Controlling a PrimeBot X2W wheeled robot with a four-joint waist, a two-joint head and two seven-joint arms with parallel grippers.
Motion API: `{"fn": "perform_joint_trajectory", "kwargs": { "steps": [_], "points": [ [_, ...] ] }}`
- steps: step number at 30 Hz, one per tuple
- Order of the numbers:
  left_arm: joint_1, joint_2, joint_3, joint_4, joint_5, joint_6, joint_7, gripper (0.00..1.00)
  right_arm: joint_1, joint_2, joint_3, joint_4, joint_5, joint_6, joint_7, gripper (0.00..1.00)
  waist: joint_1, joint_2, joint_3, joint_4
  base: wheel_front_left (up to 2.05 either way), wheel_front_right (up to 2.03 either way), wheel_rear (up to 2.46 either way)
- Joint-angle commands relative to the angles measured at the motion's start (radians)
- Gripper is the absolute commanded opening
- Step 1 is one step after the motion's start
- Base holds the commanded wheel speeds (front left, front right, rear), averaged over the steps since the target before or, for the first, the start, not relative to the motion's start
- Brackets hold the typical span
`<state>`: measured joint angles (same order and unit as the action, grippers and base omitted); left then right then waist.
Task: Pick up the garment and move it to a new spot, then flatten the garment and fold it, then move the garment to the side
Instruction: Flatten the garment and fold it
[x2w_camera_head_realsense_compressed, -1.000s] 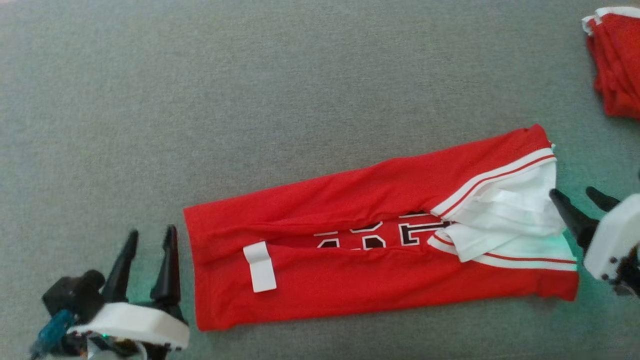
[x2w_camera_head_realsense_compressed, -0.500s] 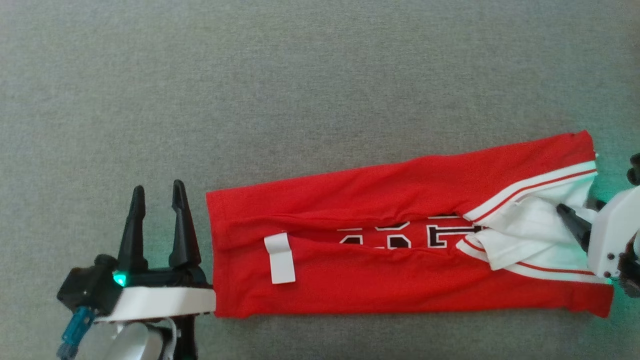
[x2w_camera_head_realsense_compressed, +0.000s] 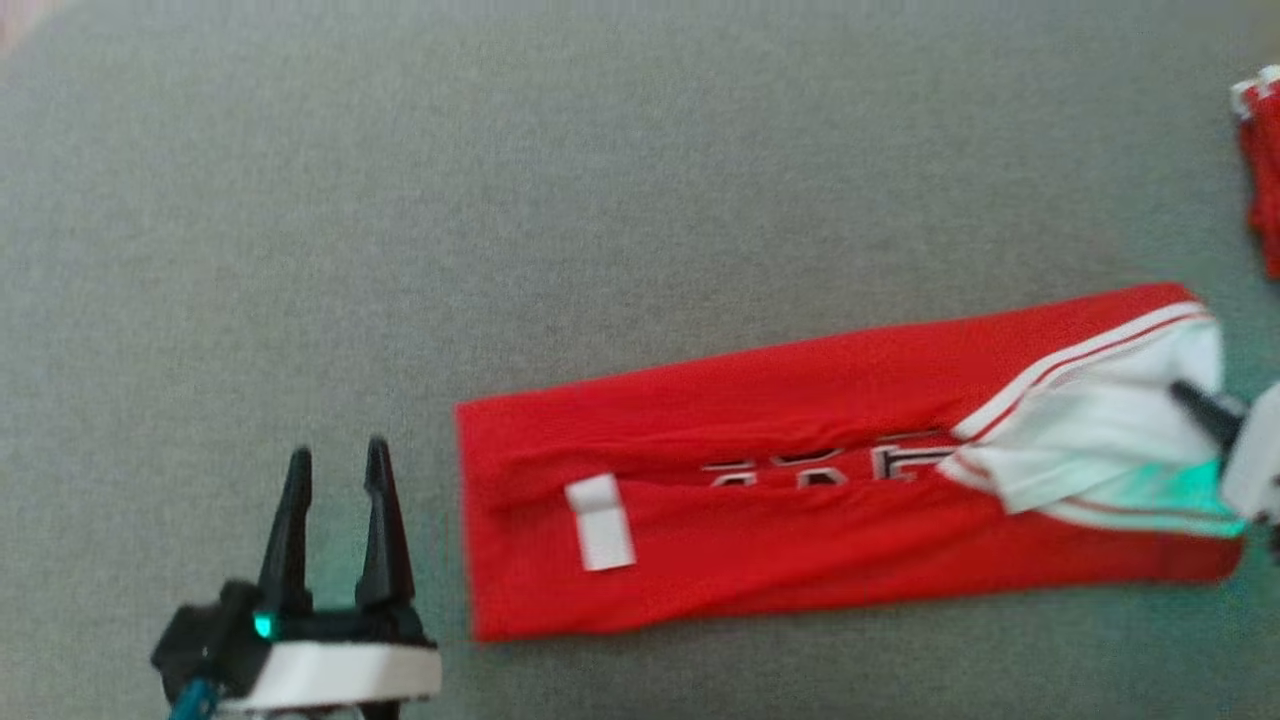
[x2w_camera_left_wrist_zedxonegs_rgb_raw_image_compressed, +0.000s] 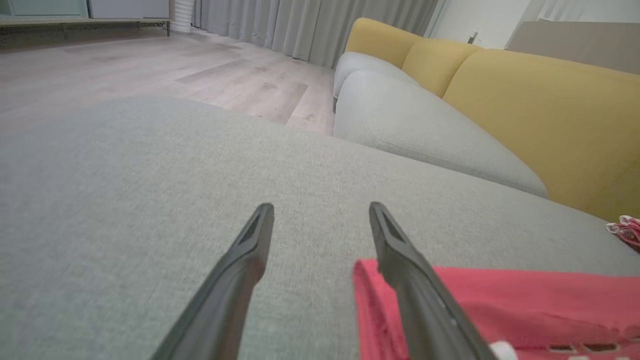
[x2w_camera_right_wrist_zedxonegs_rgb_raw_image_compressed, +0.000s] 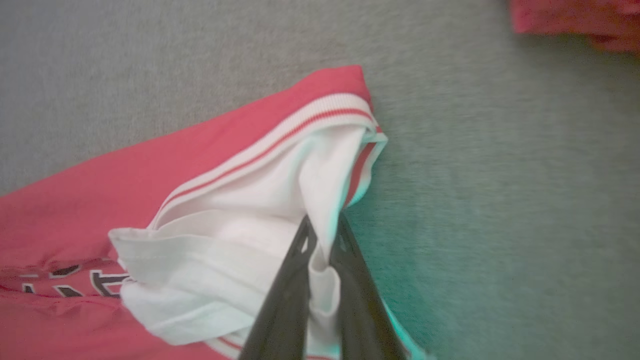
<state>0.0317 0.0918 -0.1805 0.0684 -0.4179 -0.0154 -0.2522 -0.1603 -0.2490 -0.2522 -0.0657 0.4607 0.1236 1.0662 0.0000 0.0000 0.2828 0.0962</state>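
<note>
A red garment (x2w_camera_head_realsense_compressed: 800, 520) with white trim and black-and-white lettering lies folded into a long strip on the grey cushion (x2w_camera_head_realsense_compressed: 600, 200). A white tag (x2w_camera_head_realsense_compressed: 600, 508) sits near its left end. My left gripper (x2w_camera_head_realsense_compressed: 336, 462) stands open just left of that end, nothing between its fingers; in the left wrist view its right finger (x2w_camera_left_wrist_zedxonegs_rgb_raw_image_compressed: 415, 280) overlaps the garment's corner (x2w_camera_left_wrist_zedxonegs_rgb_raw_image_compressed: 500, 310). At the strip's right end my right gripper (x2w_camera_right_wrist_zedxonegs_rgb_raw_image_compressed: 322, 227) is shut on a fold of the white sleeve fabric (x2w_camera_right_wrist_zedxonegs_rgb_raw_image_compressed: 280, 210), also seen in the head view (x2w_camera_head_realsense_compressed: 1100, 440).
Another red and white garment (x2w_camera_head_realsense_compressed: 1262, 160) lies at the far right edge of the cushion, also in the right wrist view (x2w_camera_right_wrist_zedxonegs_rgb_raw_image_compressed: 575, 22). A grey and yellow sofa (x2w_camera_left_wrist_zedxonegs_rgb_raw_image_compressed: 500, 100) stands beyond the cushion, with wooden floor (x2w_camera_left_wrist_zedxonegs_rgb_raw_image_compressed: 150, 65) to its left.
The head camera shifted, so the whole picture moved. My right gripper has closed on the white sleeve fabric at the garment's right end. The left gripper stays open beside the left end.
</note>
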Motion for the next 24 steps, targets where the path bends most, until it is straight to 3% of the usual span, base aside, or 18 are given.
{"fn": "perform_joint_trajectory", "kwargs": {
  "steps": [1,8,12,19,24],
  "points": [
    [0.006,-0.003,0.041,-0.02,0.009,-0.004,-0.009,1.0,-0.045,-0.028,-0.005,-0.045,0.003,0.007,0.0,0.0,0.0,0.0,-0.028,-0.012,0.0,0.0,0.0],
    [0.054,-0.036,0.084,-0.003,0.044,-0.042,-0.009,1.0,-0.085,-0.133,-0.135,-0.071,0.014,0.007,0.05,0.0,0.0,0.0,-0.089,-0.018,0.0,0.0,0.0],
    [0.069,-0.041,0.086,0.006,0.036,-0.051,-0.009,1.0,-0.074,-0.161,-0.083,-0.19,0.063,0.007,0.127,0.0,0.0,0.0,-0.103,-0.016,0.0,0.0,0.0],
    [0.06,-0.041,0.054,0.016,0.005,-0.036,-0.009,1.0,0.018,-0.049,0.149,-0.395,0.116,0.007,0.218,0.0,0.0,0.0,-0.099,-0.001,0.0,0.0,0.0],
    [0.044,-0.041,0.033,0.034,-0.014,-0.023,-0.009,1.0,0.053,0.087,0.344,-0.397,0.097,0.007,0.148,0.0,0.0,0.0,-0.098,0.023,0.0,0.0,0.0]
  ]
}}
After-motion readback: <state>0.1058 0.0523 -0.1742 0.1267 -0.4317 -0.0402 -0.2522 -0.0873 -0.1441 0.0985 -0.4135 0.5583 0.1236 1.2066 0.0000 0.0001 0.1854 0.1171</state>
